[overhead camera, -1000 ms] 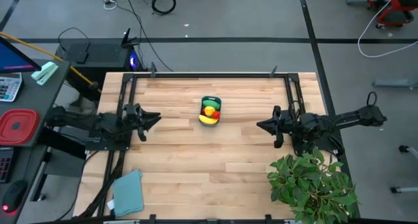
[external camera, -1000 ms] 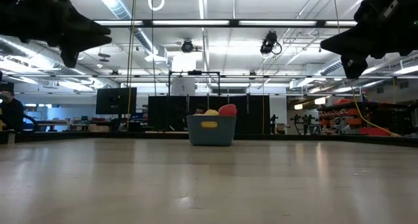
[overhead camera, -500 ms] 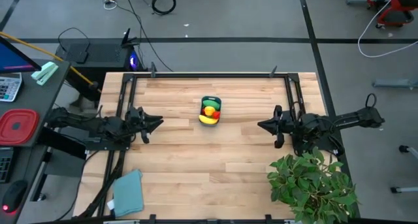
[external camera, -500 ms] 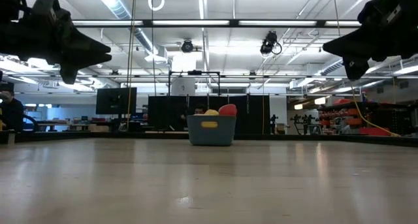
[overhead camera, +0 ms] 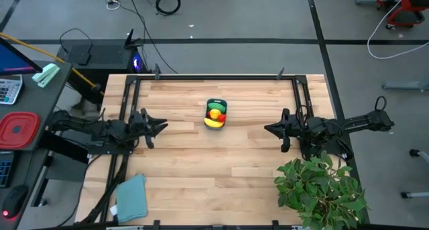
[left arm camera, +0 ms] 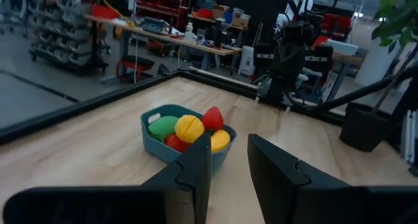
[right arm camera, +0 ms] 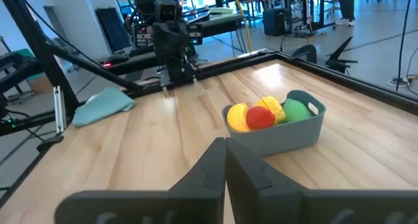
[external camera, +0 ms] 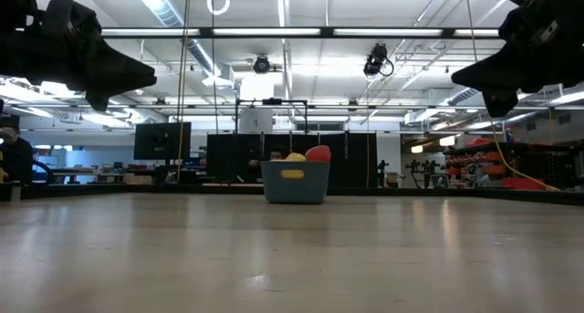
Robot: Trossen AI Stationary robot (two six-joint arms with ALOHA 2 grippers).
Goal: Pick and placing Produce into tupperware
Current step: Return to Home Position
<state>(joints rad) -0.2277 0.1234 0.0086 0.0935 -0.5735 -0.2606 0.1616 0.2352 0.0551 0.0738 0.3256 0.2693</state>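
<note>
The teal-blue tupperware stands on its base on the wooden table, a little toward the far edge from the middle. It also shows in the low view. Inside lie toy produce pieces: green, yellow and red ones heaped above the rim. My left gripper hovers to the tub's left, pointing at it, its fingers a little apart and empty. My right gripper hovers to the tub's right, pointing at it, shut and empty.
A big leafy potted plant stands at the table's near right corner, close under my right arm. A flat teal cloth lies at the near left. A red square container sits off the table to the left. Black rails frame the table.
My left gripper has come down a little and now holds still. The tupperware and the produce in it have not moved.
</note>
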